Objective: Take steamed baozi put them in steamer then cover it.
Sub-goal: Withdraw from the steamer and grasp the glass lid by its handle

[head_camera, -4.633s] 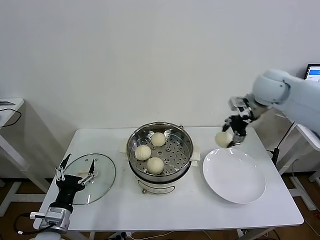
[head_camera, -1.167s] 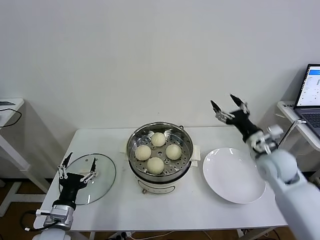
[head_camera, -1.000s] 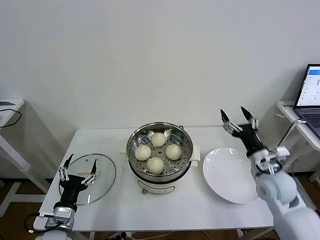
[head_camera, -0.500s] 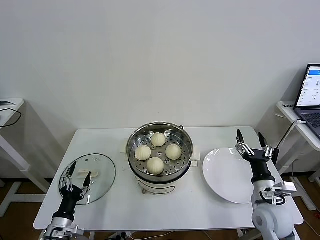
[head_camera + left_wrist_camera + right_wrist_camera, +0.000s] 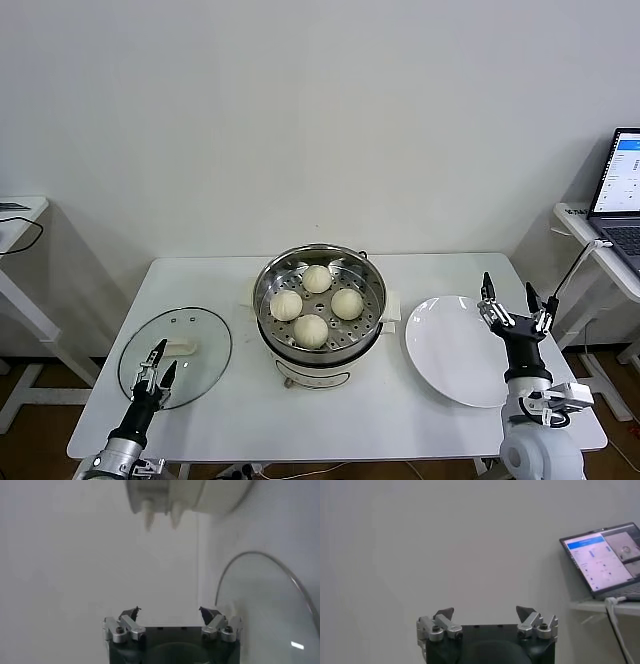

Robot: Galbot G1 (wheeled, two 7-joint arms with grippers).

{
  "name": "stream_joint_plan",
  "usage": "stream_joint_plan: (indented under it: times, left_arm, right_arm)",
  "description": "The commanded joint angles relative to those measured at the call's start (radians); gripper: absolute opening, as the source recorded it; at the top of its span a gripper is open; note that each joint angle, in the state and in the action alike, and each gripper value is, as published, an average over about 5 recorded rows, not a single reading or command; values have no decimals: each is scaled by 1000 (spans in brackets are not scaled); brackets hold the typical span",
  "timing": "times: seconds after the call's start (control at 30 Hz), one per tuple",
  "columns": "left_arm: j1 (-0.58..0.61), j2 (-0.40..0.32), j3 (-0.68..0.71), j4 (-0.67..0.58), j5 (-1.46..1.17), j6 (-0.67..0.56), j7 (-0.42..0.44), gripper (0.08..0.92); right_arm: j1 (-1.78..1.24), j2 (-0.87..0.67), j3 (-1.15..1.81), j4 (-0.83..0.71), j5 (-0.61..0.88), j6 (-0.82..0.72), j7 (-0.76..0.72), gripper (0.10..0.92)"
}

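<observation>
Four buns (image 5: 316,301) sat in the steamer (image 5: 319,310) at mid-desk (image 5: 250,400). Lid (image 5: 176,356) lay flat to its left. Left hand (image 5: 155,371) pointed forward at the lid's near edge, open, empty. Right hand (image 5: 514,308) open, empty, beside the plate (image 5: 455,352).

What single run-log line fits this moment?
baozi: four in steamer | cover: on table, off | left gripper: open, empty | right gripper: open, empty

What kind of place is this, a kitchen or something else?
Probably a lab or test room, not a kitchen: a plain white folding table against a bare wall, a laptop on a side stand, and only the steamer, its lid and a plate set out.
</observation>
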Motion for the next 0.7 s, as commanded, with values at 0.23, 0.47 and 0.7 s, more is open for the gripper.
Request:
stream_joint_plan:
  times: [0.23,0.47,0.7]
  left_arm:
    - [-127,1,4,154,91,37,-26,823]
    - [-181,-5,8,181,88,59,-23,823]
    - [-245,-7,11,238,82,57,-18,823]
  right_arm:
    - [-16,19,9,-5,-13,14,6,823]
    - [-17,20,7,-14,-21,21,3,823]
    - [-19,22,1,-19,-35,24,2,823]
